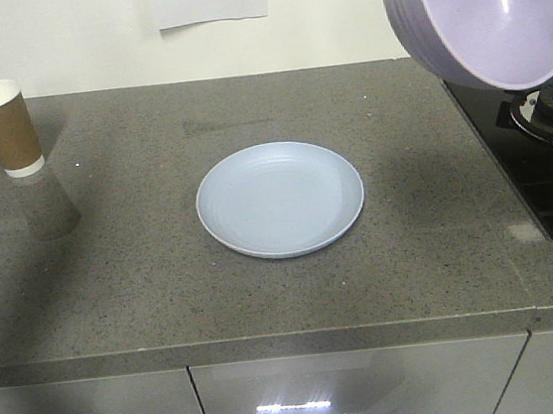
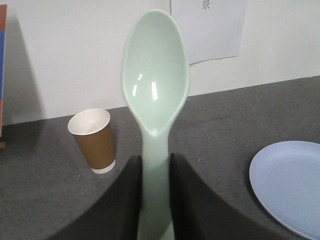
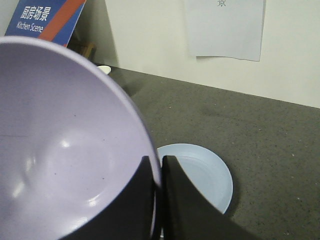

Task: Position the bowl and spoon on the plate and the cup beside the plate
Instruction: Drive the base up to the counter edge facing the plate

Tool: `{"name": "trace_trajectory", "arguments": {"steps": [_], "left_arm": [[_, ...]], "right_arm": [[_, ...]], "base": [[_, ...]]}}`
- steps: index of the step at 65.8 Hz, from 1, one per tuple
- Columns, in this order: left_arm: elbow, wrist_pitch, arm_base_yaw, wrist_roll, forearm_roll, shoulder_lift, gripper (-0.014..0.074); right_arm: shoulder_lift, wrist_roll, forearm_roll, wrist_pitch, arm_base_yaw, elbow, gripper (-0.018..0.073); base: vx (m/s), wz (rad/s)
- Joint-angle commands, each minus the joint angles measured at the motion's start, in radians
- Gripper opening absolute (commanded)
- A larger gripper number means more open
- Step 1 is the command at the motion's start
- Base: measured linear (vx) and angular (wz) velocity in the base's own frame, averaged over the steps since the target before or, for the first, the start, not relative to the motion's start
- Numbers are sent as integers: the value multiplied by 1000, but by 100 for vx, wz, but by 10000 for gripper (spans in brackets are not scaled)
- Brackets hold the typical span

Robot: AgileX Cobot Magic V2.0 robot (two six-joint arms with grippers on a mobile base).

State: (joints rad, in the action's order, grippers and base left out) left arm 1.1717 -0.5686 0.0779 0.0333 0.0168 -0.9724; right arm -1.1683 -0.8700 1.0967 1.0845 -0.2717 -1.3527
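Slippage worries me: my right gripper (image 3: 159, 172) pinches the tilted bowl (image 3: 65, 150) by its rim, high right of the plate (image 1: 281, 198); my left gripper (image 2: 155, 167) clamps the spoon (image 2: 155, 85), cup (image 1: 0, 127) far left.

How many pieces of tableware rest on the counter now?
2: the plate at the centre, the cup at the back left. The bowl and the spoon are held in the air.

Smooth, tapered black gripper fingers (image 2: 125, 205)
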Motion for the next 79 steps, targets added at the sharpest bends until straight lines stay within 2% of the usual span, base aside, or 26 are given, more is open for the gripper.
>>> {"name": "trace_trajectory", "arguments": {"steps": [1, 79], "left_arm": [[27, 77, 4, -1, 4, 13, -6], [27, 77, 4, -1, 4, 13, -6]], "right_arm": [[20, -6, 66, -41, -2, -28, -6], [20, -6, 66, -40, -2, -28, -6]], "base": [[1, 1], [5, 0]]}}
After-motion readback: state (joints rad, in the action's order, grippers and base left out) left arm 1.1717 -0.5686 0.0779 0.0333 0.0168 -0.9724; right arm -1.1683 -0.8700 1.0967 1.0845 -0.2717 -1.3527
